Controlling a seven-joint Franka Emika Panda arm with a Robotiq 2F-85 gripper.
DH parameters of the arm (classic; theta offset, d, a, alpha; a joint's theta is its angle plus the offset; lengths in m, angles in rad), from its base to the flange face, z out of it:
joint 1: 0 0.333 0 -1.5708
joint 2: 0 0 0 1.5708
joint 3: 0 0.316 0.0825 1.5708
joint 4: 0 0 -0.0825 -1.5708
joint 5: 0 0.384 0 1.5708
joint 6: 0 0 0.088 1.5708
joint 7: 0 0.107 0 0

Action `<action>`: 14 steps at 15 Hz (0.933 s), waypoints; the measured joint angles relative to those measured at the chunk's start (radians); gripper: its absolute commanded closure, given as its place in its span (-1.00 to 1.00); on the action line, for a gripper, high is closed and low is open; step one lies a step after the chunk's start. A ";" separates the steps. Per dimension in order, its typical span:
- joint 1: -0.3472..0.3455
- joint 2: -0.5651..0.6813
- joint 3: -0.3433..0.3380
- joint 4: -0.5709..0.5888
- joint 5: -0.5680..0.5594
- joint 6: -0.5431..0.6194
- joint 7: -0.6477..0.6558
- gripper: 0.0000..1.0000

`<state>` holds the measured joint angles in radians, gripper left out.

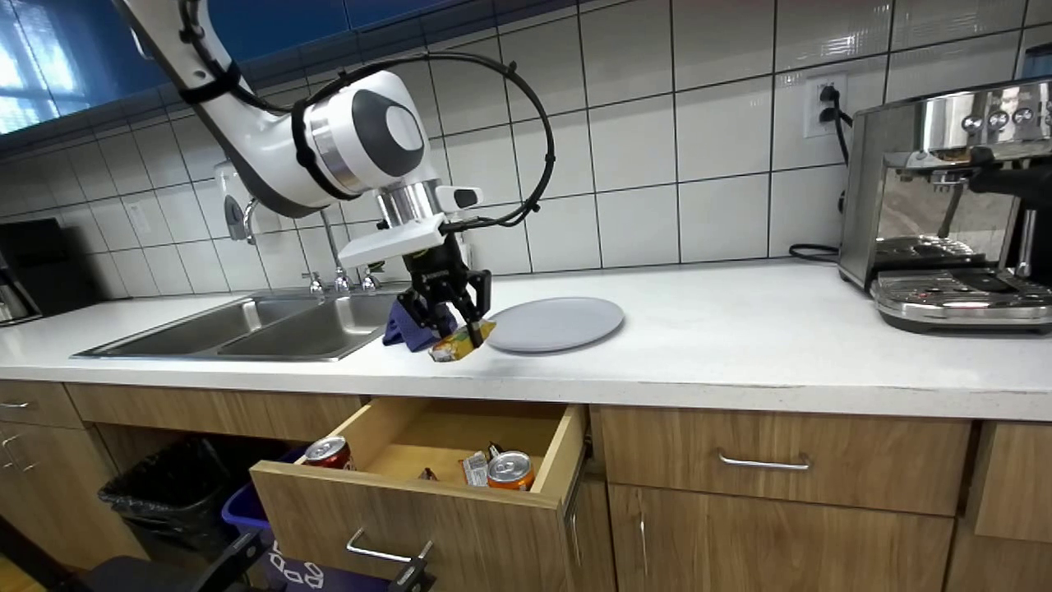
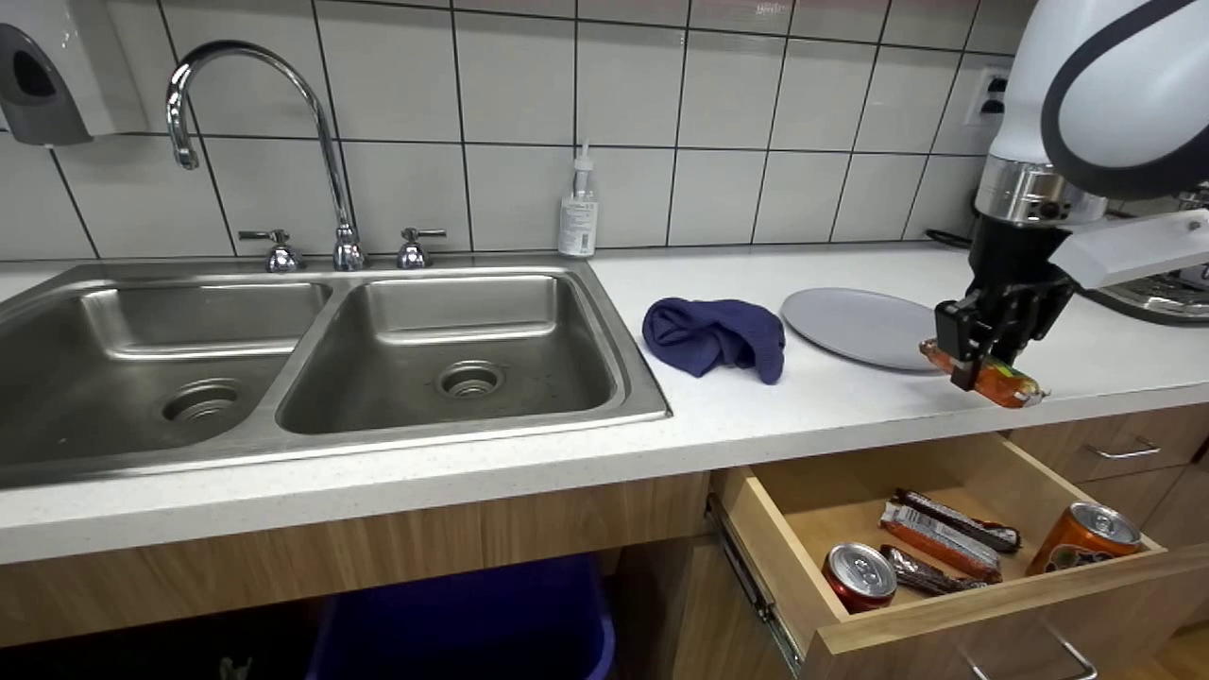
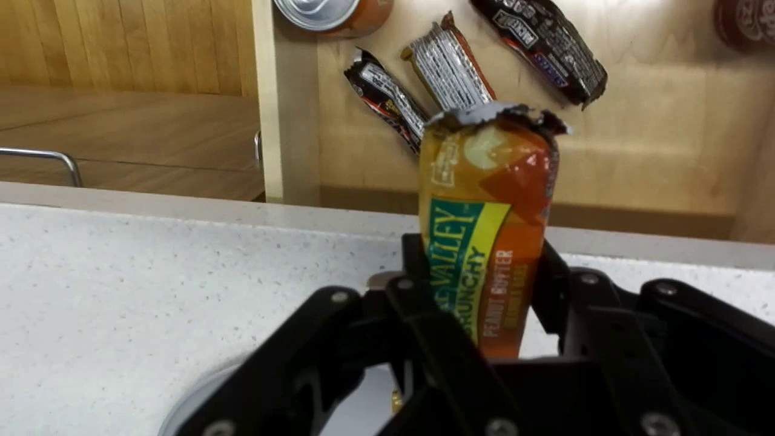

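A granola bar (image 3: 487, 230) in a glossy orange-and-yellow wrapper, with a green panel lettered "VALLEY" and the words "PEANUT BUTTER", is held in the air, seen right of centre in the wrist view, its length nearly vertical, its crimped end uppermost. In an exterior view the granola bar (image 1: 449, 349) is seen left of centre, sloped down leftward; in an exterior view the granola bar (image 2: 1004, 383) is seen at the right, sloped down rightward.
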<state>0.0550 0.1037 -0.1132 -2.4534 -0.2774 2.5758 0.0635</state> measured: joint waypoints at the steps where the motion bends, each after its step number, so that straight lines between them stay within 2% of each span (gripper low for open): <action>1: -0.002 -0.013 0.000 -0.021 -0.021 0.000 -0.018 0.65; 9: -0.006 -0.089 0.000 -0.171 -0.209 0.057 -0.142 0.65; 14: -0.006 -0.093 0.005 -0.198 -0.264 0.084 -0.222 0.65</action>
<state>0.0493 0.0106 -0.1084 -2.6511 -0.5419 2.6596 -0.1584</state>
